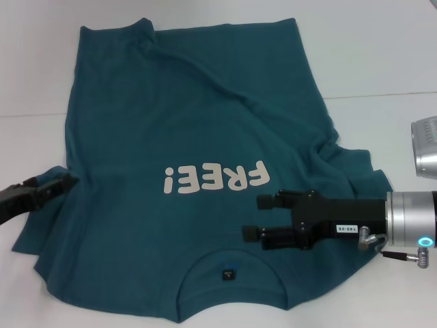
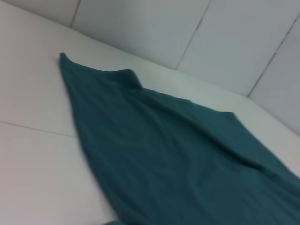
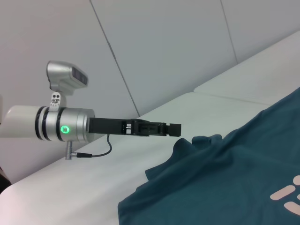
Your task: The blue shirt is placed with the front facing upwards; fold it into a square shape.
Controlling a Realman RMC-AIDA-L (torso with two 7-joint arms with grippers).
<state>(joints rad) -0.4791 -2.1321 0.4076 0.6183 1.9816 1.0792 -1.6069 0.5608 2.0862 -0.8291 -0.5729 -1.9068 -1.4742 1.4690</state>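
Left end effector (image 1: 65,183) sits low at the left edge of the large dark teal-blue short-sleeved cotton T-shirt (image 1: 198,130), right at the left sleeve, which looks bunched around its tip; can't tell if the fingers are parted or shut, but they're not closed on cloth. The shirt lies flat on the white desk (image 1: 382,55), front up, cream-white "FREE!" print (image 1: 214,180) reading upside down from the head camera, round ribbed collar with its small dark label (image 1: 228,275) nearest the robot, hem at the far side. So its long axis runs away from the robot, collar near, hem far. Body is wrinkled, with a diagonal crease running from the far-left hem toward the right sleeve. Right end effector (image 1: 250,217) hovers over the chest, just right of the collar and below the print, two fingers spread apart, nothing between them, pointing toward the left arm. Right sleeve lies under and behind that arm. My read: folding not started; each sleeve is next to its own arm, so sleeve-in folds come first. No containers in view.
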